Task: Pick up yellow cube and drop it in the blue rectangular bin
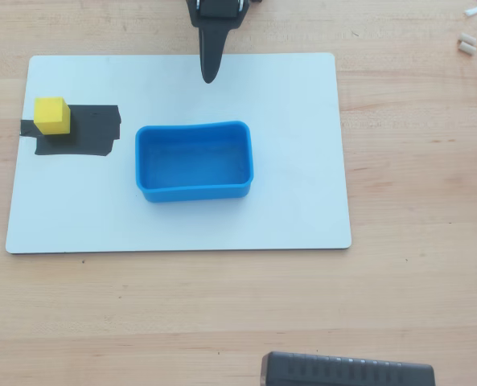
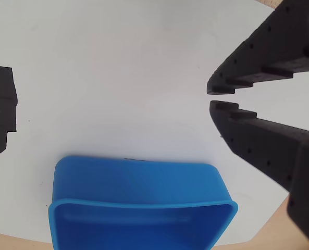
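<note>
In the overhead view the yellow cube (image 1: 51, 115) sits on a black tape patch (image 1: 81, 131) at the left end of a white board (image 1: 302, 161). Near the board's middle lies the empty blue rectangular bin (image 1: 194, 191). My black gripper (image 1: 209, 76) reaches in from the top edge, its tip over the board just above the bin and well right of the cube. In the wrist view the gripper (image 2: 211, 98) has its fingertips nearly touching with nothing between them, the bin (image 2: 138, 179) lies below, and the cube is out of view.
The board rests on a wooden table (image 1: 415, 265). A black ribbed object (image 1: 347, 371) sits at the bottom edge, and small white pegs (image 1: 466, 44) lie at the top right. The wrist view shows the tape patch (image 2: 0, 112) at its left edge.
</note>
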